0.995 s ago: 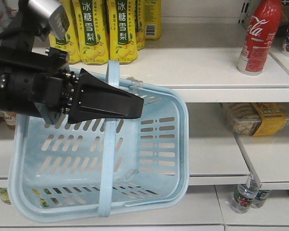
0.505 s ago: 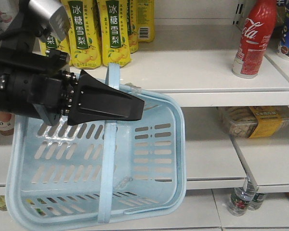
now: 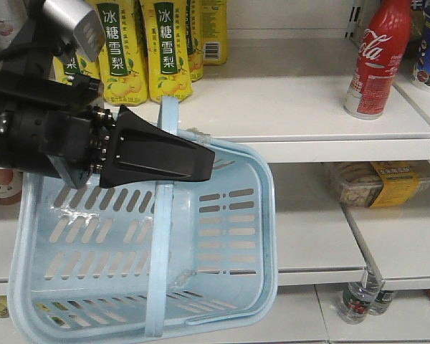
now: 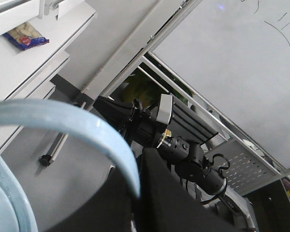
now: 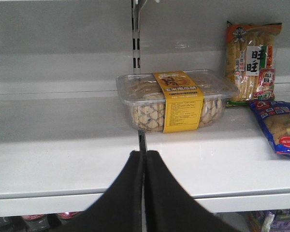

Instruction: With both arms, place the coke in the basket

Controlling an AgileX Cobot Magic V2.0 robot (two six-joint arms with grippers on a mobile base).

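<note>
Fingers (image 3: pixel 158 152) of the left gripper (image 3: pixel 203 159) are clamped on the hoop handle (image 3: pixel 158 272) of the basket (image 3: pixel 271 215), which hangs tilted with its mouth toward the camera. The right gripper (image 5: pixel 144 154) has its fingers (image 5: pixel 128 193) pressed together on nothing, aimed at a biscuit box (image 5: pixel 176 99) on the shelving right of the basket.

The coke (image 3: pixel 373 61) stands upright on the shelf (image 3: pixel 294 107) above and right of the basket, well apart from it. The right arm likely needs to rise, open, and take the coke round its body, while the left holds the basket steady under the shelf edge.

Above the basket stand yellow drink bottles (image 3: pixel 165 50). Below and right of it are water bottles (image 3: pixel 358 301).
</note>
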